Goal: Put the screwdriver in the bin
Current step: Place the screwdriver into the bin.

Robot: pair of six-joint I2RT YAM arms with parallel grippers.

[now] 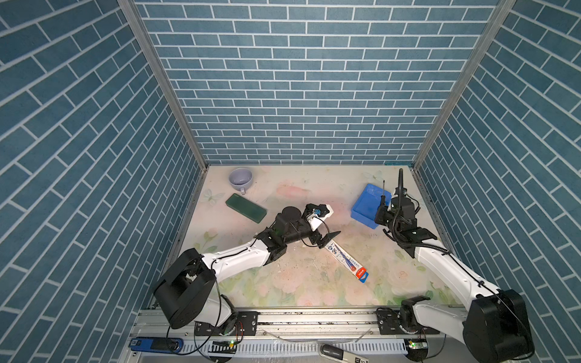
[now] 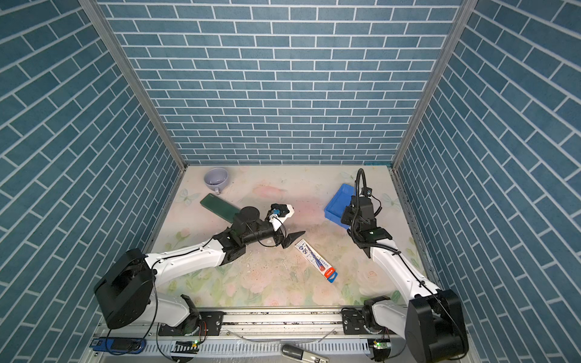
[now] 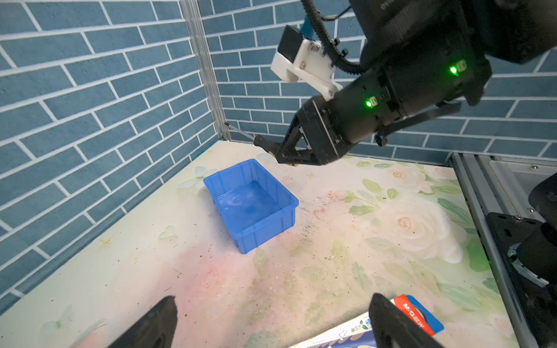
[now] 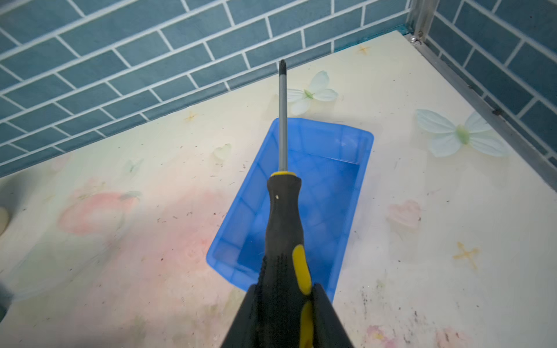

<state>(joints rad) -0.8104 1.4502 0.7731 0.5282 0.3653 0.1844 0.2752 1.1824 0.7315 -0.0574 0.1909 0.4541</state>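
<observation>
In a top view, grips the screwdriver [image 1: 383, 198] in the right gripper [image 1: 381, 208] over the bin [image 1: 366, 204], with the left gripper [image 1: 327, 239] spread wide, empty. Right wrist: points the shaft across the bin floor. Carrying step; next calls for lowering, then release.

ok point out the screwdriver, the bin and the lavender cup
screwdriver [image 4: 283, 217], right wrist view, on its black handle
bin [image 3: 265, 235], left wrist view, on its outer side wall
lavender cup [image 1: 240, 177], a top view, inside the bowl
</observation>
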